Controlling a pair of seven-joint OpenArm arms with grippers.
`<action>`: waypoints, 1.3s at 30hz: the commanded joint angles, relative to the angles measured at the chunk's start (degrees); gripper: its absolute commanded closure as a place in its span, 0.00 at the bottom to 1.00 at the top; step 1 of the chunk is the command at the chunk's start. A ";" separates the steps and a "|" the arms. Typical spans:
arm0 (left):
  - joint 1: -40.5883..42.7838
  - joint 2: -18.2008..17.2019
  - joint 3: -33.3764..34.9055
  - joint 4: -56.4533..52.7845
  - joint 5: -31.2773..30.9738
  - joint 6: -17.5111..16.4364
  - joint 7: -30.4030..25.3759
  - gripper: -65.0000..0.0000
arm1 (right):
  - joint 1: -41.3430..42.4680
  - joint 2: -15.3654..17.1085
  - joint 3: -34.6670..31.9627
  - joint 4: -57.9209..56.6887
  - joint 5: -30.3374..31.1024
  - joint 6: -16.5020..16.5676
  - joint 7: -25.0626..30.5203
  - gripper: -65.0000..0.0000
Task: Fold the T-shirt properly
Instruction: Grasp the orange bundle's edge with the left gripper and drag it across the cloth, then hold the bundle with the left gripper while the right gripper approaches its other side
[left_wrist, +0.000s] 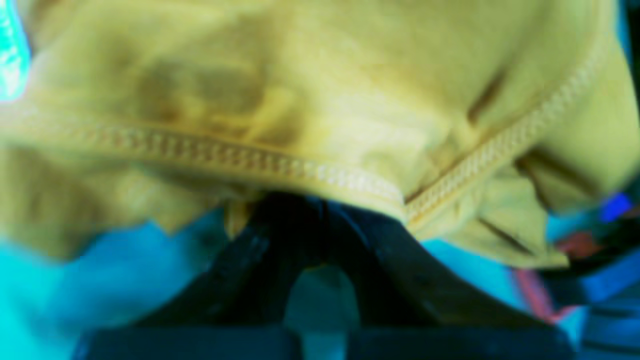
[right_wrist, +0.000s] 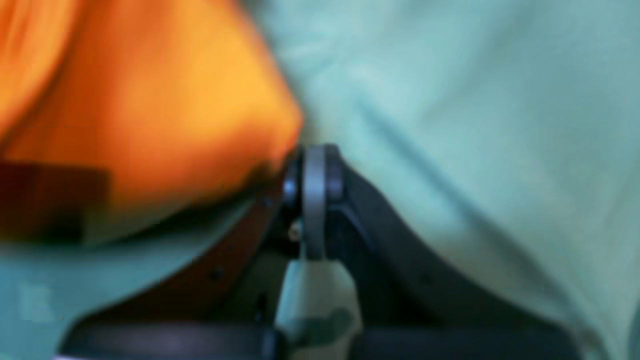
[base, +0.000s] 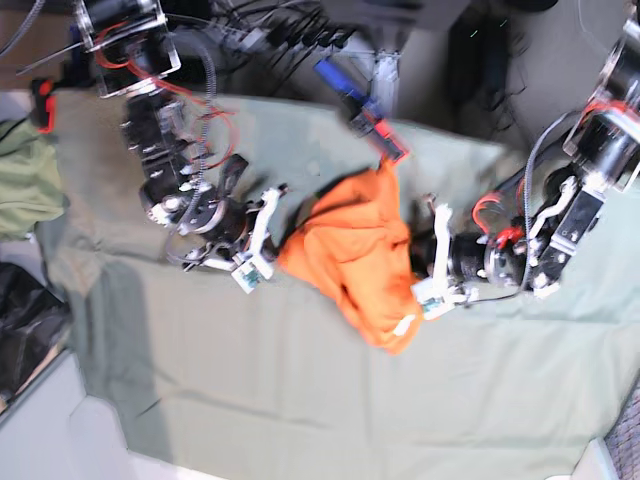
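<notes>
Orange T-shirt (base: 350, 250), crumpled, bunched between both grippers, stitched hem showing

**Room around the T-shirt**

T-shirt (base: 355, 250) sits bunched mid-counter on the pale green cloth (base: 300, 390); taken as landmark. Toward the view's bottom: wide bare cloth, nothing standing, free passage. To its left, the right arm's gripper (base: 262, 262) sits just beside its edge; on its right, the left gripper (base: 425, 292) presses in at the fabric. Above it, a blue-and-red tool (base: 365, 115) and cables (base: 280, 35) crowd the way. Far left, an olive garment (base: 25, 185) lies well apart.
</notes>
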 joint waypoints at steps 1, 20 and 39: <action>-2.45 -0.57 -0.39 -0.26 1.07 1.89 0.24 1.00 | -0.31 0.46 0.37 2.14 0.55 4.98 0.59 1.00; -11.78 -8.24 -11.93 -3.63 -12.17 1.89 7.85 1.00 | -6.82 0.57 4.76 9.16 0.11 4.94 0.94 1.00; 9.01 -3.45 -12.59 27.47 -18.38 1.89 16.98 1.00 | 5.90 -10.45 4.94 -1.03 -0.98 4.96 3.10 1.00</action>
